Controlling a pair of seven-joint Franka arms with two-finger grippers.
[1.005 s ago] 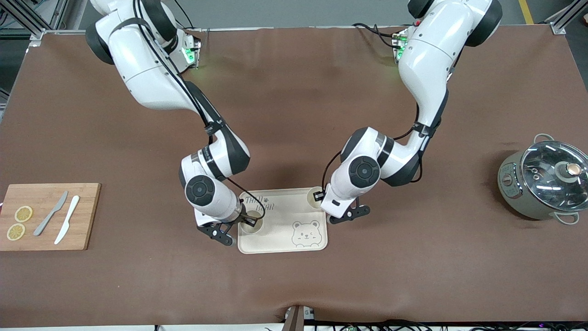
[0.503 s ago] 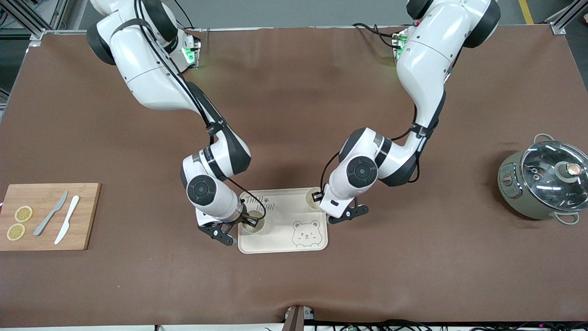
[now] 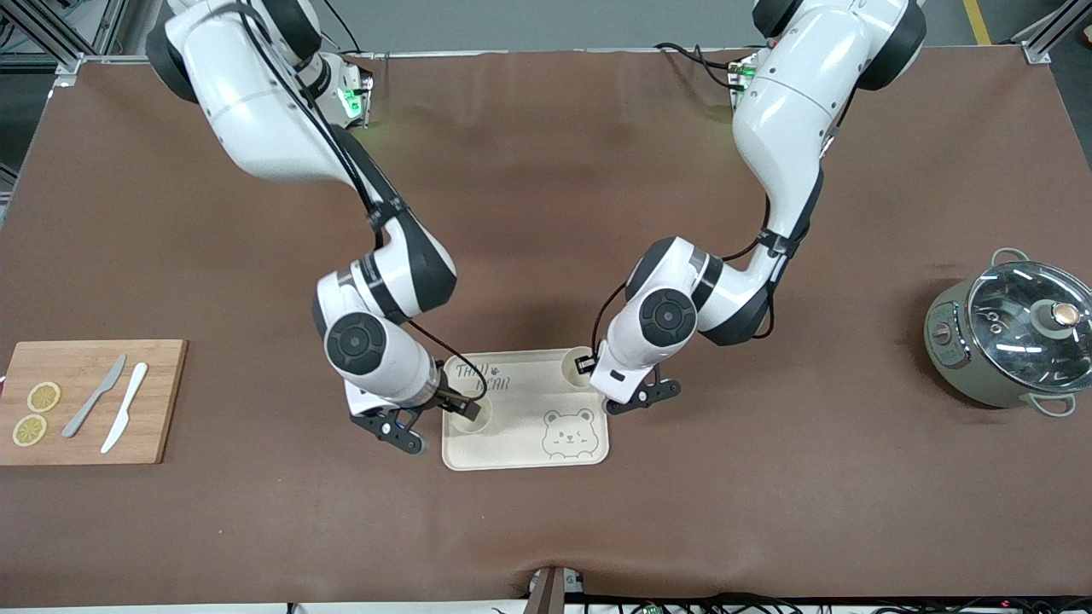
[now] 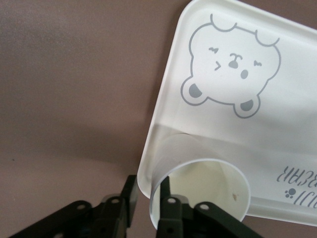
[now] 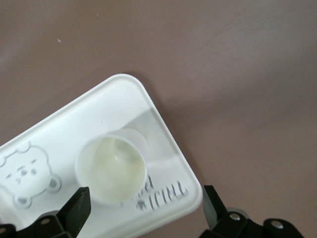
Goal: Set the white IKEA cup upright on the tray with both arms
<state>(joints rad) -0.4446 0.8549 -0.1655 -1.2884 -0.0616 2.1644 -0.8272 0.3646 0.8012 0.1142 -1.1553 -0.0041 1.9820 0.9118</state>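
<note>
Right gripper (image 5: 143,201) well above near cup (image 5: 111,168) on tray (image 3: 520,431): jaws wide, touching nothing. Left gripper (image 4: 148,198): jaws narrow, loose around far cup (image 4: 203,181) wall.

The glossy white left arm (image 3: 781,128) reaches down from its base, elbow bent, wrist tipped downward. Its small black two-finger left gripper (image 4: 148,187) hangs low, fingers (image 4: 167,208) slightly parted. The glossy white right arm (image 3: 256,128) folds likewise; its black right gripper (image 5: 144,201) points down, spread wide.

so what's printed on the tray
A grey bear-face outline and "TAIJI BEAR" on the cream tray; left wrist view.
</note>
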